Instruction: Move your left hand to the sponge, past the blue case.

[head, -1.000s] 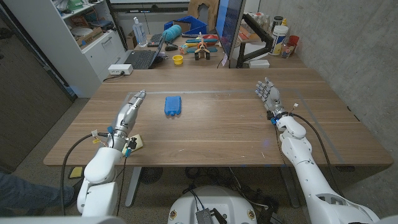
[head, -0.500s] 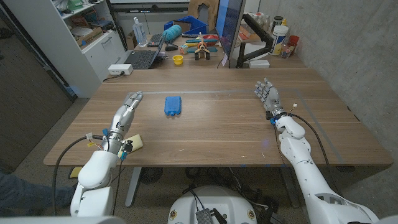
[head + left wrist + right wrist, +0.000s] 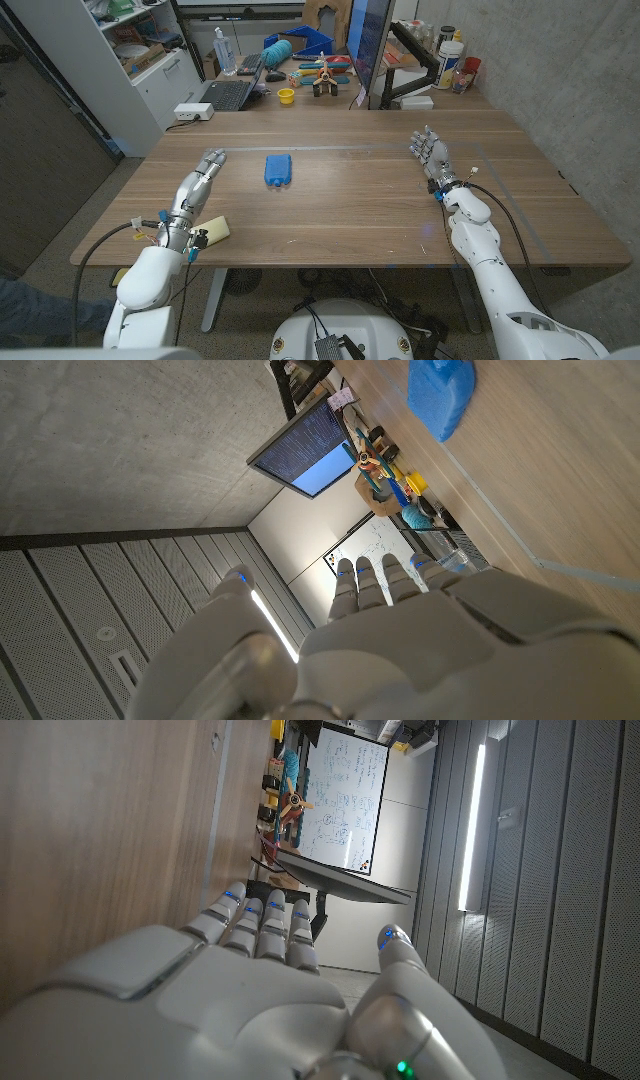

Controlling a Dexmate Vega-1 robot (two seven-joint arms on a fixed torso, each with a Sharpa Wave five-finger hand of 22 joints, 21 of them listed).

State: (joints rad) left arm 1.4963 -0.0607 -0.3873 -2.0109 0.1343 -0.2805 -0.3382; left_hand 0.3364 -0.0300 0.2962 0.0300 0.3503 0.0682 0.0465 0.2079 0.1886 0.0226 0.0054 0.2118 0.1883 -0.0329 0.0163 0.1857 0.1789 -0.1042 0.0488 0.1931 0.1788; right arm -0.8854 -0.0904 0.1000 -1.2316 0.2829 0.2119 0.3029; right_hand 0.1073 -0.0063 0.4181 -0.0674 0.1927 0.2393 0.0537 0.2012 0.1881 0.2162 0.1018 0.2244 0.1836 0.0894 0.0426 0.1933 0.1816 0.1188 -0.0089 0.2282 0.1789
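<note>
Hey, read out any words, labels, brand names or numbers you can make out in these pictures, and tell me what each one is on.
None can be read.
Whiteboard: handwritten marks, too small and blurred to read.
Bottles at the table's far right corner: labels too small to read.
Monitor: lit blue, lines of text too fine to read.
Blue case: no visible lettering.
</note>
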